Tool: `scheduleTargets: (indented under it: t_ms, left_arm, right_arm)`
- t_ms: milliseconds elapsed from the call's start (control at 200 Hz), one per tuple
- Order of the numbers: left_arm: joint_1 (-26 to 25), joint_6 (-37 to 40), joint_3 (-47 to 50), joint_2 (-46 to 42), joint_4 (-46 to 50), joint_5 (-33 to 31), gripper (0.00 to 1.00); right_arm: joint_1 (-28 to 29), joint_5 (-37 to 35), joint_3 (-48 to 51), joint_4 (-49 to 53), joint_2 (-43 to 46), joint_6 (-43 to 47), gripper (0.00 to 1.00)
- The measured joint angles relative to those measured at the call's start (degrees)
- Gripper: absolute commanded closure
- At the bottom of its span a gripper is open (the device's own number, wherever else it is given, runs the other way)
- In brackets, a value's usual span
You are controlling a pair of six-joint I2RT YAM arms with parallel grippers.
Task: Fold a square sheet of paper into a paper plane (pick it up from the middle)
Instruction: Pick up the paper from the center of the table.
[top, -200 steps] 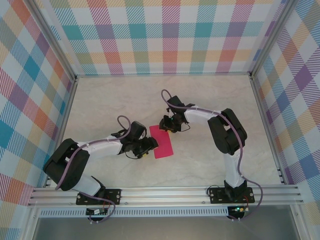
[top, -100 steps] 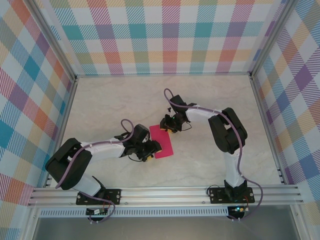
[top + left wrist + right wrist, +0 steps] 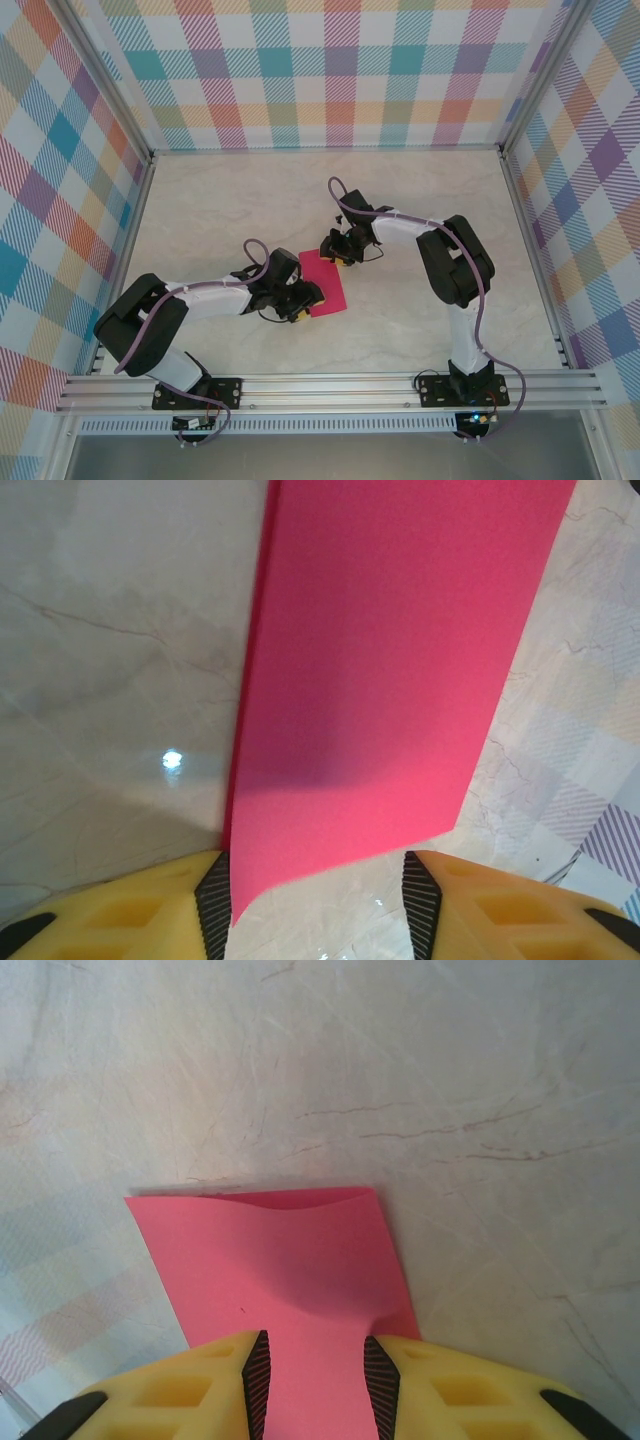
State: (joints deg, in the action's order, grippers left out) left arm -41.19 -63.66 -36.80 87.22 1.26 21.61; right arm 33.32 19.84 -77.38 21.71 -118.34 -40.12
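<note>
The square sheet of paper lies on the table as a pink-red rectangle, doubled over on itself. My right gripper sits at its far end. In the right wrist view the paper runs up between the black pads of the right gripper, touches both and buckles ahead of them. My left gripper is at the near left end. In the left wrist view the paper reaches into the left gripper. Its corner touches the left pad; the right pad stands apart.
The marble-patterned table is walled by plaid panels on three sides. An aluminium rail with both arm bases runs along the near edge.
My left gripper has slid right and nearer to the paper's near left corner, and its jaws have narrowed. The right gripper and the paper have barely moved.
</note>
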Motion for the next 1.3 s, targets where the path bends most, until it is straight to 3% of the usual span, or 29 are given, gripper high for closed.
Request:
scheduleTargets:
  t_ms: [310,425,620,780,980,1300]
  left_arm:
    - [-0.02,-0.55,0.0,0.0,-0.24,-1.64,0.72]
    - [-0.04,-1.49,0.02,0.0,-0.35,-3.1,0.86]
    - [-0.04,-0.81,0.02,0.0,0.48,-5.31,0.98]
    - [-0.04,3.39,-1.7,-0.07,6.08,-7.37,0.99]
    - [-0.04,14.62,-8.98,-1.25,17.94,-9.7,1.0]
    - [-0.04,29.97,-16.87,-1.36,26.69,-10.71,1.0]
  right_arm:
    - [-0.09,0.26,0.02,-0.11,0.0,0.0,0.65]
    - [-0.31,1.05,0.22,-0.46,0.04,-0.02,0.64]
    - [-0.37,1.73,2.32,-2.43,2.05,0.17,0.53]
    - [-0.72,0.85,6.54,-2.32,9.03,1.03,0.49]
    - [-1.03,-3.52,11.47,-2.54,20.63,3.19,0.49]
    - [-1.16,-10.54,19.63,-2.27,27.74,3.28,0.5]
